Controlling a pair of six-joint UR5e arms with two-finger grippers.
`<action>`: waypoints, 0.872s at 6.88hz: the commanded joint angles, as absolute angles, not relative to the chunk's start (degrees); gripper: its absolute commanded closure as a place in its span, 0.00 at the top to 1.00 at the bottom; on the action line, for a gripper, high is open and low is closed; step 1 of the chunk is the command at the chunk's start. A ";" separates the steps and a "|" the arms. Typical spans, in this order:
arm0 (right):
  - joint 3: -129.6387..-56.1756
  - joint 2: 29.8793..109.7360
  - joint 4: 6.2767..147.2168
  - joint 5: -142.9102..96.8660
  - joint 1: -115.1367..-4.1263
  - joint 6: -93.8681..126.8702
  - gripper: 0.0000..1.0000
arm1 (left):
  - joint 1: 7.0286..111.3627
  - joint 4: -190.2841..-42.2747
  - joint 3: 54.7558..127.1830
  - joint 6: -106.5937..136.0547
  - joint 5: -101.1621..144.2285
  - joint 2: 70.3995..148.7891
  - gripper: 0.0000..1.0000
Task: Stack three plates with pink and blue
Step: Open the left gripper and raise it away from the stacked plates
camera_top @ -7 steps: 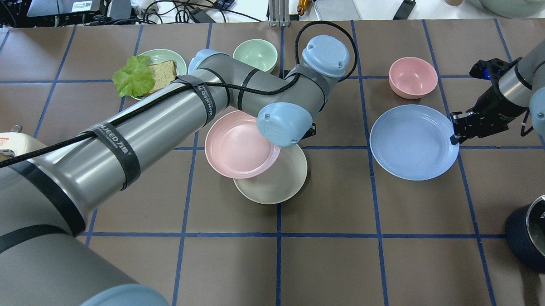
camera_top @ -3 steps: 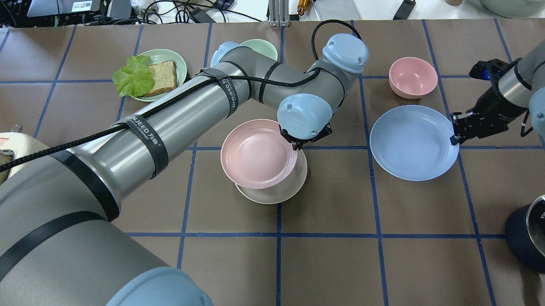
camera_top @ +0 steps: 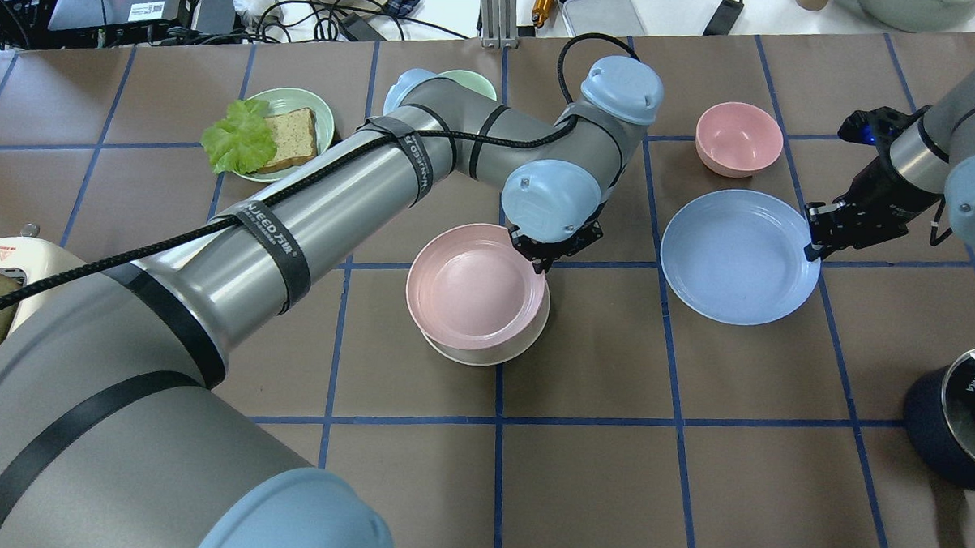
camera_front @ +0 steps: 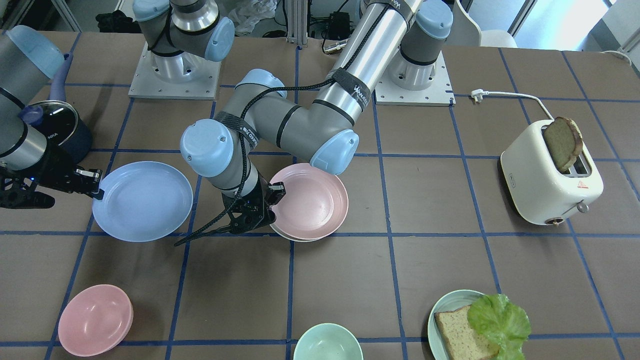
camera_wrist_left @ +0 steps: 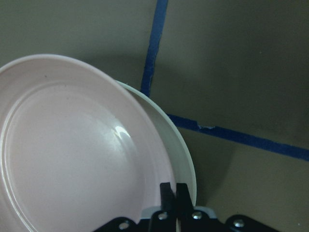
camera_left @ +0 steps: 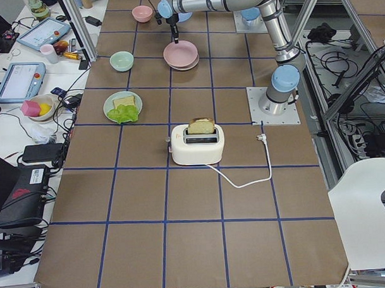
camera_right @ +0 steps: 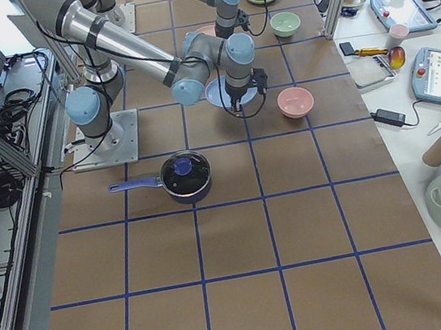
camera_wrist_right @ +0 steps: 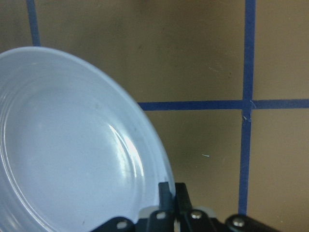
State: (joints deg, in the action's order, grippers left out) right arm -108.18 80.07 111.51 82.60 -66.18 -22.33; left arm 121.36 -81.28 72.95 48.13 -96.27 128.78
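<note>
My left gripper (camera_top: 541, 260) is shut on the rim of the pale pink plate (camera_top: 475, 286) and holds it almost squarely over the cream-white plate (camera_top: 485, 357), whose edge shows beneath it. In the left wrist view the pink plate (camera_wrist_left: 72, 154) overlaps the cream plate (camera_wrist_left: 181, 150). My right gripper (camera_top: 813, 237) is shut on the right rim of the light blue plate (camera_top: 735, 254), which sits to the right of the stack. The right wrist view shows the blue plate (camera_wrist_right: 67, 145) pinched at its edge.
A pink bowl (camera_top: 738, 137) sits behind the blue plate. A mint bowl (camera_front: 327, 342) is partly hidden by my left arm. A mint plate with bread and lettuce (camera_top: 273, 133) is at back left. A toaster (camera_front: 550, 172) and a dark pot (camera_top: 965, 412) stand to the left and right of the plates.
My left gripper has carried the pink plate to the right, from half off the cream plate to nearly centred over it. The right gripper and blue plate have barely moved.
</note>
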 commanded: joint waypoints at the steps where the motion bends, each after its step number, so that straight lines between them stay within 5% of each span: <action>1: -108.28 80.07 111.45 82.44 -66.18 -21.54 0.00 | 121.29 -84.01 71.81 50.01 -95.54 129.28 0.00; 6: -108.46 80.42 110.57 81.65 -66.45 -19.16 0.00 | 120.76 -84.99 69.89 50.01 -95.36 131.48 0.00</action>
State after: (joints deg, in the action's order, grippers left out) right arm -108.37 80.41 110.59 81.78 -66.41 -19.22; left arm 120.79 -85.07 71.04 50.01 -95.64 130.73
